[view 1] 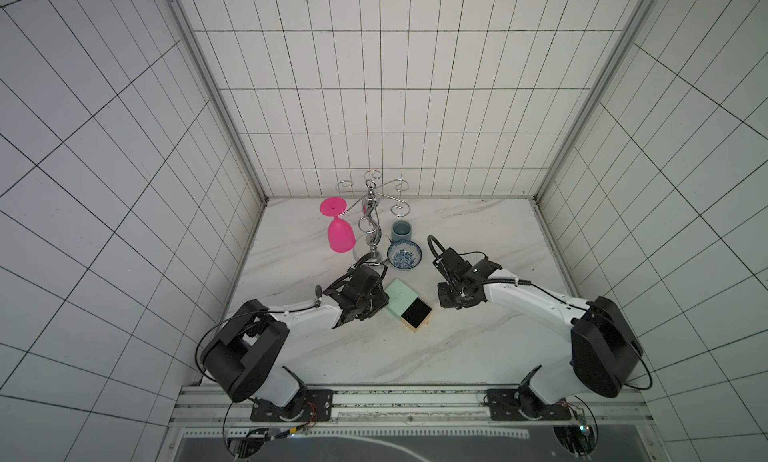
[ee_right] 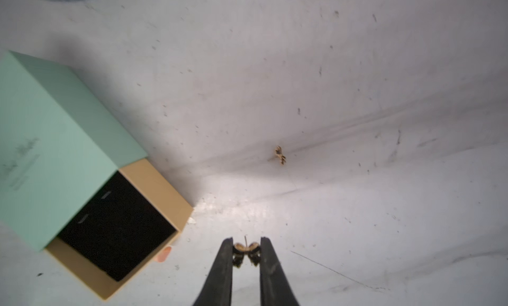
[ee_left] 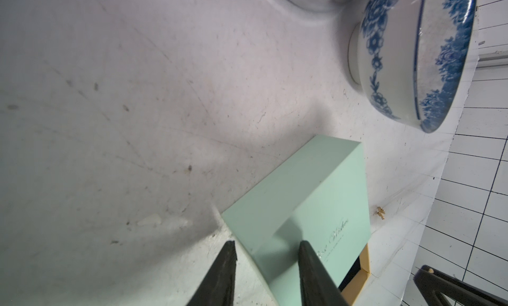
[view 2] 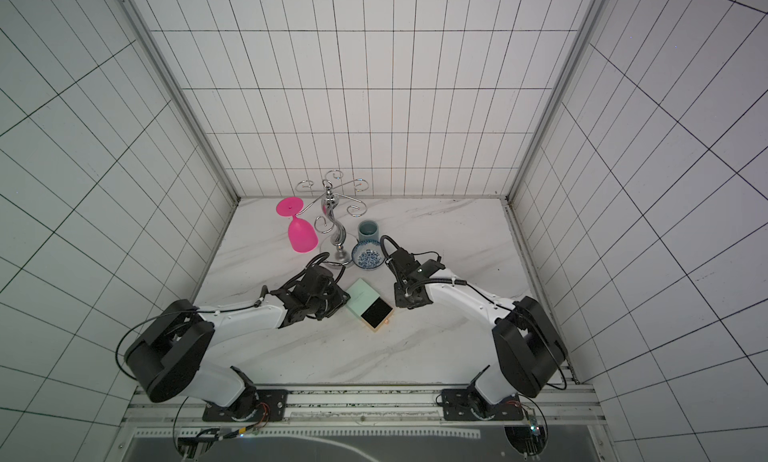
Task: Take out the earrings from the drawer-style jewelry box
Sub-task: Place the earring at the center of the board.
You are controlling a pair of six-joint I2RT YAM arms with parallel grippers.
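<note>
White tiled walls point(view 1: 374, 86) close in a white marble-veined table point(view 1: 490, 231). In both top views a small, flat, mint-green drawer-style jewelry box point(view 1: 400, 299) lies between my two arms, its tan, black-lined tray point(view 1: 417, 313) standing partly out towards the near edge. My left gripper point(view 1: 384, 305) touches the sleeve's side and my right gripper point(view 1: 445, 302) hangs just beside the tray. From up here I cannot tell how their jaws stand. Behind are a blue-and-white patterned bowl point(view 1: 404, 254), a grey-blue cup point(view 1: 401, 231) and a chrome scrolled rack point(view 1: 371, 227) with a pink goblet point(view 1: 340, 233) hanging upside down. In the left wrist view my fingers point(ee_left: 310, 271) pinch the sleeve's end, one on its lettered top, one low against its side wall. A loose golden earring point(ee_left: 380, 212) lies on the table just beside the box. In the right wrist view my fingertips point(ee_right: 224, 252) are clamped on a second golden earring point(ee_right: 246, 248), near the open tray, with the loose one point(ee_right: 280, 155) ahead on the table.
</note>
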